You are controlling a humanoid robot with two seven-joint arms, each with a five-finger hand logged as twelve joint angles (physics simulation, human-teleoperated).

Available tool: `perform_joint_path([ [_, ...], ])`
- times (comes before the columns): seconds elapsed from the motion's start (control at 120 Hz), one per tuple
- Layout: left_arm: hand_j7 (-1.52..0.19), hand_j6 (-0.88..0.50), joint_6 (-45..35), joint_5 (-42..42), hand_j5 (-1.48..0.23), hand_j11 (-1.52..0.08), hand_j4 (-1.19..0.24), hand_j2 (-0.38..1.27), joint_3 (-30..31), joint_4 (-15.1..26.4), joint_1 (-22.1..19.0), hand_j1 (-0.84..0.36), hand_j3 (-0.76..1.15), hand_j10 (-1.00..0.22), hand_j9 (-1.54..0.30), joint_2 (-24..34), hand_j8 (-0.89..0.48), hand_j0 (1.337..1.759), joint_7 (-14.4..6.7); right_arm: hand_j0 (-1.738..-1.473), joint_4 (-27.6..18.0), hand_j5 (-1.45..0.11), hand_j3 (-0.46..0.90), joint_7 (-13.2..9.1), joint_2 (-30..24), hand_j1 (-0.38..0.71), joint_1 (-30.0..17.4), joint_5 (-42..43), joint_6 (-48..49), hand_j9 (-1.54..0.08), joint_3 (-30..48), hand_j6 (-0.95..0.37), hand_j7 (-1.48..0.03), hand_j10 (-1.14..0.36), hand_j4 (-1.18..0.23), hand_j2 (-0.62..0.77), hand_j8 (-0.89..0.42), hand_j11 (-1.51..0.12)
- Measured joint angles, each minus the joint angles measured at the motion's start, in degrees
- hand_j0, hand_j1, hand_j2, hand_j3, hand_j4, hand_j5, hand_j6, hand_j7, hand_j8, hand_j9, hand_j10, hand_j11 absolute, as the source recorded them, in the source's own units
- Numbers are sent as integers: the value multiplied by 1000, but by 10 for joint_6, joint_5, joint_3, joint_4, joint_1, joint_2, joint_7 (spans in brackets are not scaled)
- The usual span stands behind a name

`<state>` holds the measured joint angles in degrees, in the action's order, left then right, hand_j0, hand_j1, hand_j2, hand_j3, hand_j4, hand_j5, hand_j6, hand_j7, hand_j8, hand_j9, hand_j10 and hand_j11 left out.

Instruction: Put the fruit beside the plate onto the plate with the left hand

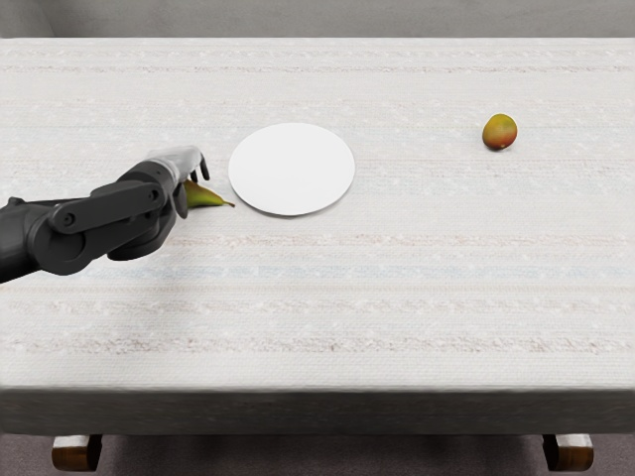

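Item: yellow-green fruit [206, 197]. Tapered tip shows, rest hidden under left robot hand [177, 165].
Location: on bench [397, 297], just beside left rim of white plate [291, 169], not on it.
Robot hand: over fruit; wide, narrow or holding, cannot tell.
Handling (judged): light, firm, smooth curved skin; may roll or slip; bruises under hard squeeze.
Hold point (judged): thick middle, not thin tip.
Other: round red-green fruit [499, 131], well apart at right; not task item.

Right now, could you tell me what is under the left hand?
A yellow-green fruit pokes out beneath the left hand, beside the plate; the hand covers the rest.
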<state>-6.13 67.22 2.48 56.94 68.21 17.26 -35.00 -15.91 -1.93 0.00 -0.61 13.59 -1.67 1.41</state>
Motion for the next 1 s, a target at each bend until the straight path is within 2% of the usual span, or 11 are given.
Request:
perform_joint_path([
  [0.25, -634, -509, 3, 1, -633, -653, -517, 105, 2, 0, -1, -238, 0, -505, -653, 0, -506, 1657, 0, -1658, 0, 0, 0, 0, 0, -349, 0, 0, 0, 0, 0, 0, 0, 0, 0, 0, 0, 0],
  [0.35, -651, -488, 3, 2, -640, -670, -525, 55, 7, 0, -1, -237, 0, -507, -670, -1, -475, 1656, 0, -1658, 0, 0, 0, 0, 0, -349, 0, 0, 0, 0, 0, 0, 0, 0, 0, 0, 0, 0],
  [0.642, -654, -492, 34, 2, -635, -679, -544, 121, 17, 0, 10, -249, 0, -518, -679, -6, -466, 1656, 0, -1658, 0, 0, 0, 0, 0, -349, 0, 0, 0, 0, 0, 0, 0, 0, 0, 0, 0, 0],
  [0.792, -639, -471, 51, 7, -601, -692, -578, 78, 16, 0, 10, -263, 0, -525, -693, -6, -473, 1653, 0, -1658, 0, 0, 0, 0, 0, -349, 0, 0, 0, 0, 0, 0, 0, 0, 0, 0, 0, 0],
  [0.825, -642, -462, 53, 7, -601, -692, -579, 53, 17, 0, 10, -266, 0, -525, -694, -6, -428, 1653, 0, -1658, 0, 0, 0, 0, 0, -349, 0, 0, 0, 0, 0, 0, 0, 0, 0, 0, 0, 0],
  [0.892, -649, -452, 55, 7, -602, -694, -578, 46, 17, 0, 11, -267, 0, -527, -698, -7, -420, 1652, 0, -1658, 0, 0, 0, 0, 0, -349, 0, 0, 0, 0, 0, 0, 0, 0, 0, 0, 0, 0],
  [1.0, -690, -446, 57, 0, -635, -727, -577, 101, 16, 0, 12, -272, 0, -529, -738, -6, -415, 1651, -1, -1658, 0, 0, 0, 0, 0, -349, 0, 0, 0, 0, 0, 0, 0, 0, 0, 0, 0, 0],
])
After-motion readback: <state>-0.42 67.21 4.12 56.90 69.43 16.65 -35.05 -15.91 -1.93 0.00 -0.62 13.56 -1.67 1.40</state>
